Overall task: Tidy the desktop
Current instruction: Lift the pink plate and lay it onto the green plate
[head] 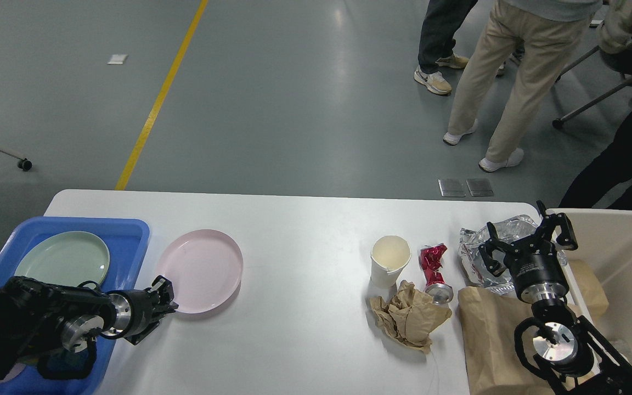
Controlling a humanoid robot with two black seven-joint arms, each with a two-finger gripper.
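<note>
The white desktop (299, 230) carries a pink plate (201, 270) left of centre. My left gripper (165, 297) is shut on the plate's near-left rim, beside the blue tray (129, 230). On the right lie a white paper cup (389, 259), a crushed red can (434, 266), crumpled brown paper (409, 318), a silver foil bag (475, 247) and a brown paper bag (489, 334). My right gripper (525, 240) hangs open over the foil bag, its fingers spread and holding nothing.
A pale green plate (63, 258) lies in the blue tray at the left edge. A beige bin (631, 247) stands at the desktop's right end. People stand on the floor beyond the far right corner.
</note>
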